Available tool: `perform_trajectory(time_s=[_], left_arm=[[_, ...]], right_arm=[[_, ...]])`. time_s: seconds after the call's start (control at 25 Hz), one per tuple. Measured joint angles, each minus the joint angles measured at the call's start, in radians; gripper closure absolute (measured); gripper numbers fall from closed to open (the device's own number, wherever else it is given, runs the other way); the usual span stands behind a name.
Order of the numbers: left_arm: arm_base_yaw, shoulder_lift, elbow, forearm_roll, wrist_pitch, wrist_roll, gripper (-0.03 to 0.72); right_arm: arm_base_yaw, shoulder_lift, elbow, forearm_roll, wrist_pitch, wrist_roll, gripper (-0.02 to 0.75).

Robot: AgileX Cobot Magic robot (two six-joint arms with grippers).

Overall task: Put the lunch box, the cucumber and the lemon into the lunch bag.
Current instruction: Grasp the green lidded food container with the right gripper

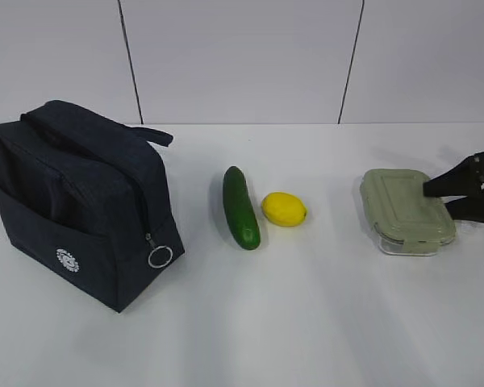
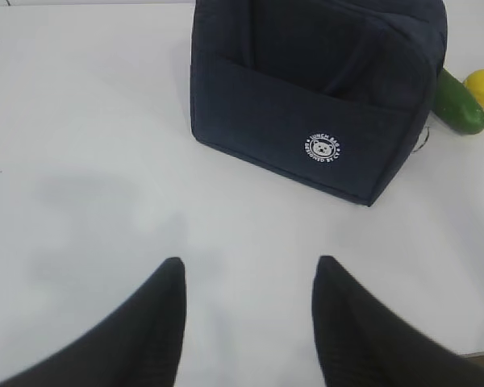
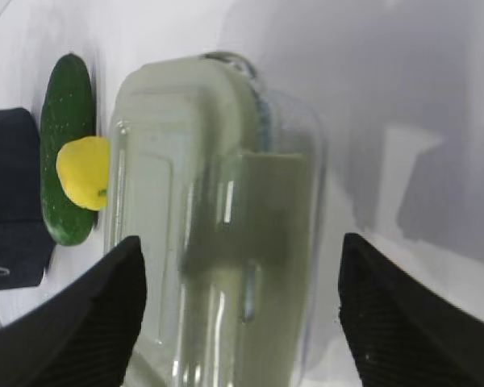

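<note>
Now | right end effector [image 3: 238, 314] spread wide | lunch box [image 3: 218, 226] between its fingers, whether touching unclear

Colour-wise: the lunch bag [image 1: 81, 201] is dark navy fabric with a little round white logo [image 2: 323, 147] and a silver ring pull [image 1: 160, 256]. The cucumber [image 1: 240, 207] is deep glossy green with faint pale speckles, the lemon [image 1: 284, 209] plain bright yellow. Right between the black fingers of the right gripper [image 3: 238, 310], the lunch box [image 3: 218, 226] is clear glass under a pale sage-green lid. The left gripper [image 2: 248, 290] is matte black with a fine ribbed texture. The table [image 1: 323, 322] is white.
</note>
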Motion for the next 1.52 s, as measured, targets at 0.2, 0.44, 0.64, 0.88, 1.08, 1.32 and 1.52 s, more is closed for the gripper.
perform_trajectory(time_s=[0.2, 0.44, 0.64, 0.88, 1.08, 1.32, 1.52], left_arm=[[0.000, 0.000, 0.000, 0.000, 0.000, 0.000, 0.319], [0.000, 0.000, 0.000, 0.000, 0.000, -0.002, 0.319], [0.000, 0.000, 0.000, 0.000, 0.000, -0.002, 0.319], [0.000, 0.000, 0.000, 0.000, 0.000, -0.002, 0.319], [0.000, 0.000, 0.000, 0.000, 0.000, -0.002, 0.319], [0.000, 0.000, 0.000, 0.000, 0.000, -0.002, 0.319], [0.000, 0.000, 0.000, 0.000, 0.000, -0.002, 0.319]], right_arm=[[0.021, 0.000, -0.002, -0.010, 0.000, 0.000, 0.172], [0.021, 0.000, -0.019, -0.023, 0.000, 0.000, 0.172], [0.021, 0.000, -0.019, -0.056, 0.000, 0.002, 0.172], [0.022, 0.000, -0.029, -0.059, 0.000, 0.002, 0.172], [0.050, 0.000, -0.046, -0.064, 0.000, 0.005, 0.172], [0.067, 0.001, -0.047, -0.082, 0.000, 0.013, 0.172], [0.067, 0.013, -0.047, -0.083, 0.001, 0.028, 0.172]])
